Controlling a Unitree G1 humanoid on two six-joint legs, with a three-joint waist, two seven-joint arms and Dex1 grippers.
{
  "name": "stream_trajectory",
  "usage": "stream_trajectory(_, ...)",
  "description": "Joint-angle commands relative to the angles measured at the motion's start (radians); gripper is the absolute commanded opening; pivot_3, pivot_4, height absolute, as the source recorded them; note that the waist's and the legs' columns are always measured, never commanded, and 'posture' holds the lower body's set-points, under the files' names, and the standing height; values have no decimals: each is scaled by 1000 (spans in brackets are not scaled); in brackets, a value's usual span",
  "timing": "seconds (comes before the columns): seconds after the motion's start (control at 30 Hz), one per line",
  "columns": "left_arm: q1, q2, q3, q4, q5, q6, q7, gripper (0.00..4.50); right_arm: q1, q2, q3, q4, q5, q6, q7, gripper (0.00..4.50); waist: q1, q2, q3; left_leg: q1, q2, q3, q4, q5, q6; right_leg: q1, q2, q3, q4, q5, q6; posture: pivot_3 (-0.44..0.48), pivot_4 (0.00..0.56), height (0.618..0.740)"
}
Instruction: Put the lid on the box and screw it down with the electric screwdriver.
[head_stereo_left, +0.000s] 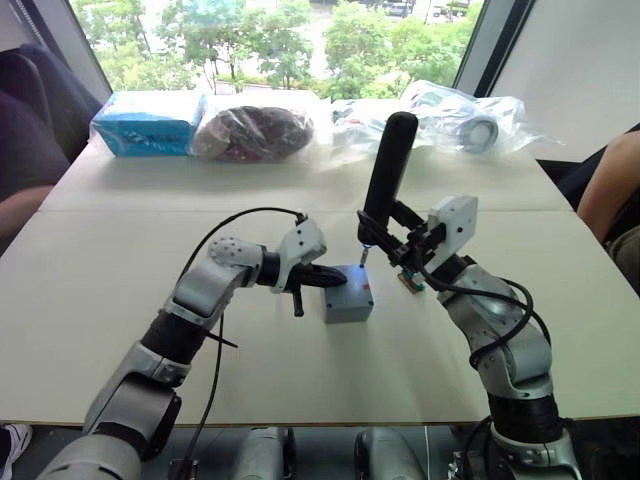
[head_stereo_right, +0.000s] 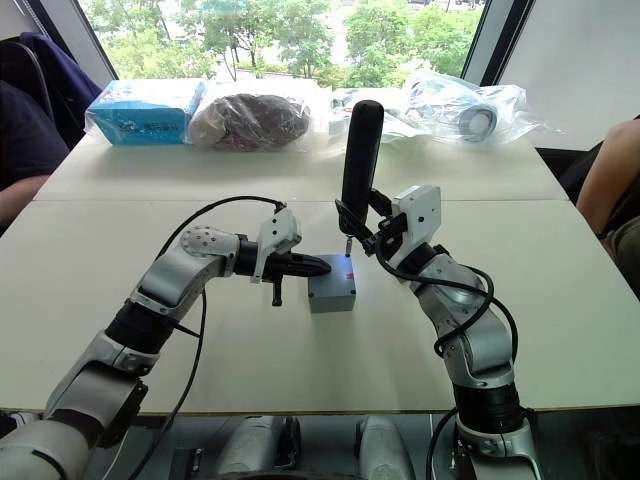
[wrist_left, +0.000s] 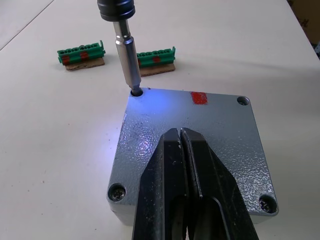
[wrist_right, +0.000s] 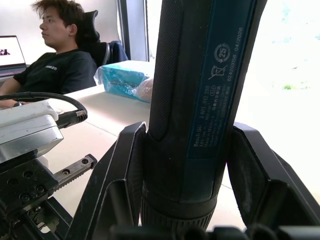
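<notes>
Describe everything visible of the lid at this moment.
The square grey speckled plastic lid sits flat on the small grey box, a red mark near one edge. Screws show in three corners; the black electric screwdriver's metal bit stands in the fourth hole, lit bluish. The left gripper, jaws shut, presses on its top.
</notes>
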Motion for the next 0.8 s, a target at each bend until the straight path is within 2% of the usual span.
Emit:
stream_trajectory(0.03,3,-4,0,1,9,-3,1,0,45,-1,36,62,-10,50,8,1950,0,0,0,0,0,0,0,0,0,0,0,0,0,0,0,0,150,740)
stream_trajectory(0.27,2,-8,2,3,11,-4,2,0,28,4,26,53,1,57,0,1950,0,0,0,0,0,0,0,0,0,0,-2,0,0,-1,-2,0,150,740)
stream_trajectory(0.5,2,-14,6,12,10,-6,5,0,-27,11,-37,4,85,92,-11,1950,0,0,0,0,0,0,-1,0,0,0,-4,0,-1,-1,-3,0,150,740)
stream_trajectory(0.7,7,4,6,-5,17,-9,-7,0,-256,-30,-221,-66,324,266,-92,1950,-9,4,3,-6,0,0,-2,0,0,-7,-6,0,0,-1,-3,0,150,740)
stream_trajectory(0.8,-9,-27,76,-29,-76,61,1,0,-423,-85,-378,34,492,353,-159,1950,-13,5,4,-15,-1,-1,-1,0,-1,-15,-7,-1,1,1,-1,0,150,740)
